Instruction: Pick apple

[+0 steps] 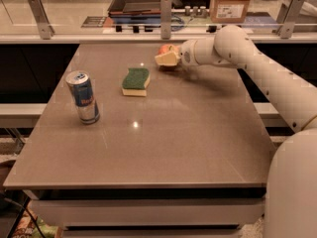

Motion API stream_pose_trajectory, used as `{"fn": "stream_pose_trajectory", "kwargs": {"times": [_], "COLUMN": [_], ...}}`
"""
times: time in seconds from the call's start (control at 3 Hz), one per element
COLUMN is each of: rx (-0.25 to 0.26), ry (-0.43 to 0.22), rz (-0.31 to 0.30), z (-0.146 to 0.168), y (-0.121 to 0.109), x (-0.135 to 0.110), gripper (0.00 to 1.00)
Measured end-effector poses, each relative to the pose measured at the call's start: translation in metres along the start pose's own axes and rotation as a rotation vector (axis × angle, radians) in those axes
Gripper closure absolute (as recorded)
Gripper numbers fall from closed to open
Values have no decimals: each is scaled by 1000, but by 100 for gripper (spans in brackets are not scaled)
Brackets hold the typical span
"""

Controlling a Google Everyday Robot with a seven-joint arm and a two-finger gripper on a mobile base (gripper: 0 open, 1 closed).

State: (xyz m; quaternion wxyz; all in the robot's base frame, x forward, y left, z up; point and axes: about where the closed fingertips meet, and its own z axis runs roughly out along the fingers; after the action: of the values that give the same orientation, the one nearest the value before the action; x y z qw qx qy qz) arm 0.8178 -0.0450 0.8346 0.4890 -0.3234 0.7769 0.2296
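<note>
Grasp step: small round red-orange apple (166,48) sits near the far edge of the grey-brown slightly glossy tabletop (188,133), right at the cream-coloured two-finger gripper (168,59) on the white smooth-shelled arm (257,63) reaching in from the right. The apple is mostly hidden behind the gripper's pale front; only its top curve shows. Cannot tell whether the gripper is spread or already clamped on the apple.

To do it well: grip across the apple's widest part and squeeze evenly, because the skin looks smooth and the round shape could roll or pop out. Then lift straight up, off the hard, slightly glossy top.

The green-topped yellow foam sponge (136,81), a soft wavy-edged block, lies near on the left, apart from the apple, probably clear of the lift. The blue-and-silver metal drink can (83,97), an upright cylinder, stands well apart, further left.
</note>
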Motion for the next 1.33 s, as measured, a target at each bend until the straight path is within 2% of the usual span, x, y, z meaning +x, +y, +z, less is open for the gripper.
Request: {"fn": "stream_pose_trajectory", "kwargs": {"times": [0.67,1.33], "rx": [0,65], "ry": [0,-42], "rz": [0,-140], "z": [0,-51], "y": [0,3], "x": [0,-96], "gripper": [100,100]}}
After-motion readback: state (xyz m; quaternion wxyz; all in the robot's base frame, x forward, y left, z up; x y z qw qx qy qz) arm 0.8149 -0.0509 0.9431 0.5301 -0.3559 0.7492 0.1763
